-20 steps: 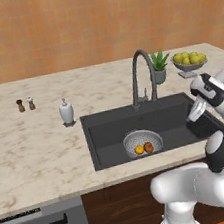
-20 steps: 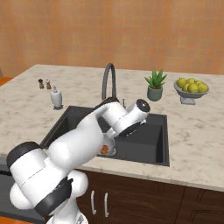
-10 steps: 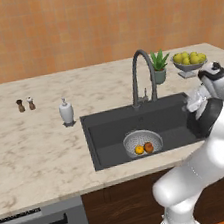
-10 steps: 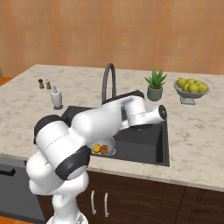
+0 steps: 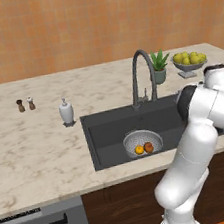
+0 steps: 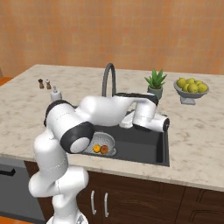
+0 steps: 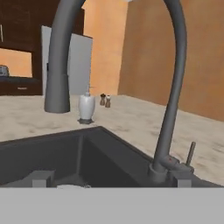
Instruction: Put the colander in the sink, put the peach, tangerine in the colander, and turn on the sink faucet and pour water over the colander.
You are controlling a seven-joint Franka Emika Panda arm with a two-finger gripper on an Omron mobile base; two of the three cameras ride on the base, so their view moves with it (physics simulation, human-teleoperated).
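Near the counter's back left edge: two small shakers [image 5: 25, 104], then a white soap bottle [image 5: 66, 112] just beside the sink's left rim. In the dark sink [image 5: 107, 135]: colander [image 5: 142, 143] on the basin floor toward the front, holding tangerine [image 5: 139, 150] and peach [image 5: 149, 147] side by side. Behind the basin: gooseneck sink faucet [image 5: 142, 77] with its small side lever [image 7: 190, 153]. At the sink's right end: gripper [image 7: 109, 179], fingers [image 7: 42, 178] spread wide, gripping nothing, facing the faucet base. Toward the back right corner: potted plant [image 5: 159, 65] and fruit bowl [image 5: 190, 61].
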